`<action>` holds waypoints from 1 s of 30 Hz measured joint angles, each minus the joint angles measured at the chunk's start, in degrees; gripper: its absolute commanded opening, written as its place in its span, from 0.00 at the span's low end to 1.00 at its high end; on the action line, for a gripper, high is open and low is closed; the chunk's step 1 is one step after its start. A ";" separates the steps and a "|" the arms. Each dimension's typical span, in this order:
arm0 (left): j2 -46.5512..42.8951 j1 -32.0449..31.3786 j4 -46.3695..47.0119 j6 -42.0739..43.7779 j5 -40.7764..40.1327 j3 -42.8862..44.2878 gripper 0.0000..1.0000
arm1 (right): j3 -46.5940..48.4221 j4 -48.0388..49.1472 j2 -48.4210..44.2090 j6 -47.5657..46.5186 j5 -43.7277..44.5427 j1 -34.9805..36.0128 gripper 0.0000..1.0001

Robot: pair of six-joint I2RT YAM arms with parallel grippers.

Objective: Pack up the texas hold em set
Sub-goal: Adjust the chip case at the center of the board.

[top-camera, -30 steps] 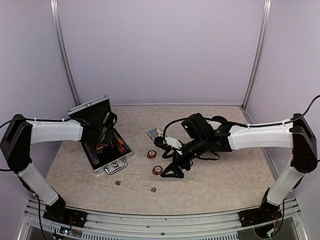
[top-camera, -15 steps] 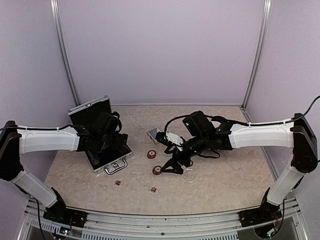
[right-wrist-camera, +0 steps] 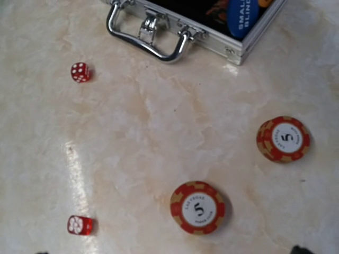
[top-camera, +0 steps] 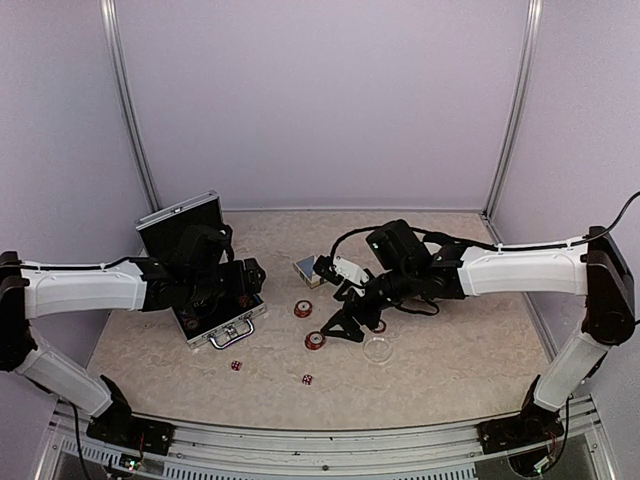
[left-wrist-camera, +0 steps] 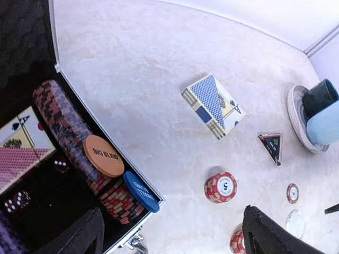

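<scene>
case (top-camera: 222, 322): left open on the tabletop (top-camera: 450, 370), lid upright; chip rows, cards and dice are seen inside.
loose pieces: chip stacks (right-wrist-camera: 198, 207) (right-wrist-camera: 284, 138), dice (right-wrist-camera: 80, 72) (right-wrist-camera: 79, 225), card box (left-wrist-camera: 214, 106), triangular marker (left-wrist-camera: 271, 146) and clear disc (top-camera: 378, 349) are scattered right of the case.
left tool (left-wrist-camera: 169, 238): spread wide, nothing pinched, held over the case's right edge.
right tool (top-camera: 345, 325): spread wide, empty, held well above the chip stacks.
handling: chips are judged light, rigid, slick; a stack is best pinched low across the rim. Dice are likely rolled easily. The disc is thin and flat, so an edge is needed.
</scene>
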 measured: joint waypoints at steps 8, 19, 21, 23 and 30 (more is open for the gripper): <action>3.93 0.00 2.25 -5.42 0.79 -0.42 0.73 | 0.04 0.09 0.00 0.24 0.04 0.00 0.99; 8.83 -0.26 2.36 -6.05 -1.40 0.24 0.60 | -0.02 1.25 0.00 0.04 -0.17 0.00 0.99; 10.01 -0.28 2.38 -6.14 -1.68 0.96 0.59 | -0.09 1.36 0.00 -0.07 -0.24 0.00 0.99; 10.95 -0.28 2.38 -6.21 -1.95 1.62 0.57 | -0.15 1.40 0.00 -0.20 -0.44 -0.02 0.99; 13.46 -0.28 2.08 -6.23 -2.67 4.15 0.51 | -1.44 1.86 -0.02 -0.85 -1.03 -0.20 0.99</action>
